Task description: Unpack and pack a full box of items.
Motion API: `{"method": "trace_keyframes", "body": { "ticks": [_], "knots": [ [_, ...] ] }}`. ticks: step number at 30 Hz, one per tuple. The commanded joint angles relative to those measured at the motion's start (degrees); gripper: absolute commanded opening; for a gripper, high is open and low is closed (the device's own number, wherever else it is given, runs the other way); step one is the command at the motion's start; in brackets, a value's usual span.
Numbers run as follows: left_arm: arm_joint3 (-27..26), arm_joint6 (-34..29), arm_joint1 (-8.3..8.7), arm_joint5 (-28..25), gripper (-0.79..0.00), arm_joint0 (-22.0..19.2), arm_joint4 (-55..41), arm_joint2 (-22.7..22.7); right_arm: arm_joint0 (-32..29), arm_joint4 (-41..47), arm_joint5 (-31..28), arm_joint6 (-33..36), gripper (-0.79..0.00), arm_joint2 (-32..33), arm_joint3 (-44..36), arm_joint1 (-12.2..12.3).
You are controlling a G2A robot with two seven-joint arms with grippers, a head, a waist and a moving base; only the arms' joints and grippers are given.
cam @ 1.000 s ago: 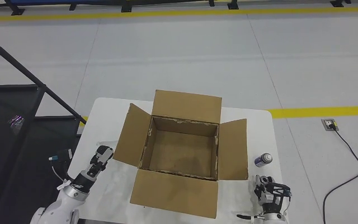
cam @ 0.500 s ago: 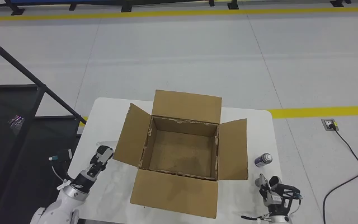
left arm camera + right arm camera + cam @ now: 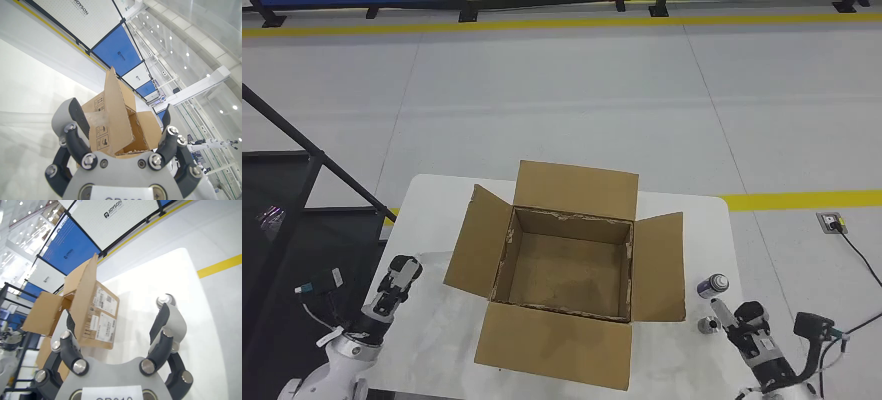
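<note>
Top view, left to right: left gripper (image 3: 405,268) spread, empty, near left edge of table (image 3: 432,215), apart from box (image 3: 567,265). Box mid-table, flaps out, nothing visible inside. Can (image 3: 712,287) on table just right of box; reads as upright, silver end up, long axis vertical, not certain. Right gripper (image 3: 714,316) spread, just beside can, not around it. Probably picking can: centre jaws across body, close squarely, lift well above box before moving over.

Bright, even light falls from rows of ceiling lamps (image 3: 170,38), which flare as white spots. The white counter (image 3: 185,279) glares almost featureless, and the box (image 3: 567,268) throws only a soft, pale shadow beside it. Both wrist views bow straight lines toward their edges.
</note>
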Motion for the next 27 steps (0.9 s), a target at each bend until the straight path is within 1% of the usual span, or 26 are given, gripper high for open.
{"method": "trace_keyframes", "body": {
  "ticks": [1,3,4,8,11,12,13,14,17,21,27],
  "knots": [
    [-0.5,0.4,0.02,-0.3,0.000,1.3,-0.4,-1.0,2.2,6.2,0.7,8.2,0.000,-0.2,-0.4,0.4],
    [-0.9,0.8,0.00,-0.6,0.000,2.3,-0.6,-1.6,4.7,12.5,1.9,16.8,0.000,-0.3,-0.4,0.9],
    [-1.1,1.0,-0.02,-0.7,0.000,2.8,-0.7,-1.8,6.1,12.5,3.4,20.2,0.000,0.6,-0.5,1.2],
    [-1.8,1.4,-0.06,-0.6,0.000,3.8,-0.3,-2.2,6.1,12.5,3.4,20.2,0.000,0.6,-0.5,1.2],
    [-1.8,1.4,-0.06,-0.6,0.000,3.8,-0.3,-2.2,6.1,12.5,3.4,20.2,0.000,0.6,-0.5,1.2],
    [-1.8,1.4,-0.06,-0.6,0.000,3.8,-0.3,-2.2,6.0,12.1,3.6,19.9,0.000,0.7,-0.4,1.2],
    [-1.8,1.4,-0.06,-0.6,0.000,3.8,-0.3,-2.2,5.5,10.1,4.5,18.0,0.000,1.0,-0.7,1.2],
    [-1.8,1.5,-0.07,-0.5,0.000,3.8,-0.3,-2.2,4.6,9.7,4.1,17.5,0.000,0.0,-1.4,1.2],
    [-2.8,1.5,-0.16,-0.1,0.000,4.1,-0.3,-1.5,4.3,11.2,3.8,17.2,0.000,-1.0,-1.6,1.3],
    [-3.5,1.2,-0.23,-0.2,0.000,4.4,0.2,-0.7,8.5,11.5,6.7,18.6,0.000,-3.1,-1.2,1.6],
    [-3.9,2.3,-0.36,-0.3,0.000,4.7,1.2,-0.3,17.9,8.5,13.2,24.4,0.000,-7.5,1.5,2.2]
  ]
}}
